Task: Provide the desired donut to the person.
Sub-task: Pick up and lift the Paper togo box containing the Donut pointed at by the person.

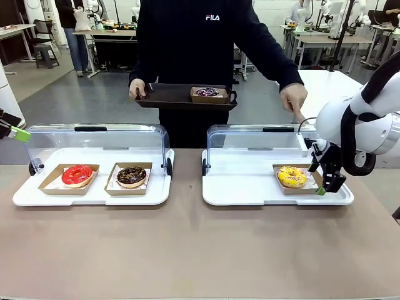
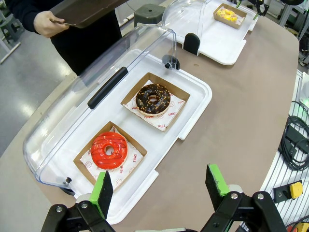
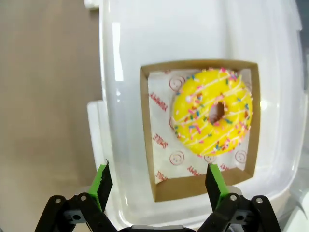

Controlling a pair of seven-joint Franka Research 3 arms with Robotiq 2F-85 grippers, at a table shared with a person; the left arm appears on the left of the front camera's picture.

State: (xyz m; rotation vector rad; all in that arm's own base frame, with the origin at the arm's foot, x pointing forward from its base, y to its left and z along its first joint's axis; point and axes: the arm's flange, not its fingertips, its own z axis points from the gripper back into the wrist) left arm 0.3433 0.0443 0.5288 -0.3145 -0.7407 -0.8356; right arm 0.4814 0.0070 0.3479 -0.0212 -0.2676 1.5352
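The right arm (image 1: 369, 119), at the right edge of the front view, is glossy white, built of rounded, bulbous housings with dark bands at the joints, and a thick black cable (image 1: 358, 171) loops beneath it. The right hand (image 1: 326, 184) is black, its two fingers tipped with bright green pads (image 3: 215, 180). The left hand (image 2: 161, 186) has the same build: black linkage fingers, silver pivot screws (image 2: 231, 195) at the knuckles, green tips. The person (image 1: 206, 44), upper middle of the frame, wears a dark navy-black long-sleeved sweatshirt with a small white FILA logo (image 1: 212, 17) on the chest
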